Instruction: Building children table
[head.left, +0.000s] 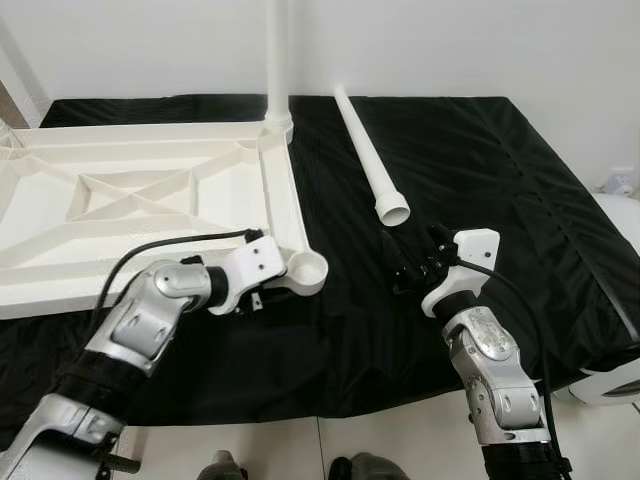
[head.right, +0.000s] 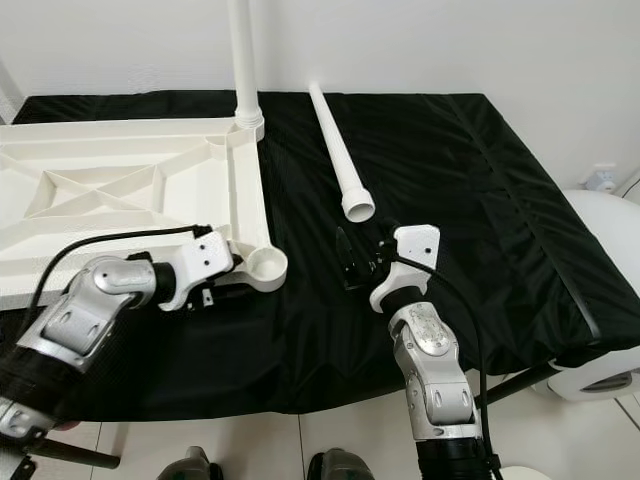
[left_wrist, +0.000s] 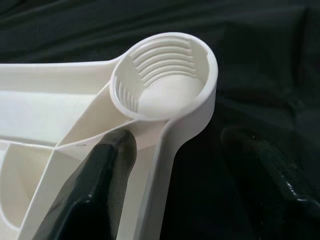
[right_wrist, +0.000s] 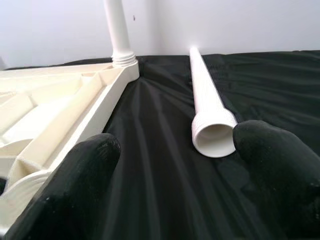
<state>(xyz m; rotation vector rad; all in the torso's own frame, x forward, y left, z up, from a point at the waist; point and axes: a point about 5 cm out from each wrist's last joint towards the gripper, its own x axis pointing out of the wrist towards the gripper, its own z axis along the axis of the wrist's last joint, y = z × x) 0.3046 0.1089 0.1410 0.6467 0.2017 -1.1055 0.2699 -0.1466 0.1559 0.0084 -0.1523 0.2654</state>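
Observation:
A white children's table top (head.left: 150, 200) lies upside down on black cloth. One white leg (head.left: 277, 60) stands upright in its far corner socket. The near corner socket (left_wrist: 162, 82) is empty and ribbed inside. My left gripper (left_wrist: 177, 140) is open, its fingers straddling the frame edge just left of that socket: one finger (left_wrist: 95, 185) over the frame, the other on the cloth. A loose white leg (head.left: 365, 150) lies on the cloth, its open end (right_wrist: 214, 135) towards me. My right gripper (right_wrist: 177, 142) is open just short of that end, touching nothing.
The black cloth (head.left: 480, 160) covers a low platform whose front edge runs just before my feet, with pale tiled floor (head.left: 300, 450) below. A white rounded object (head.left: 615, 375) sits off the right corner. A white wall stands close behind.

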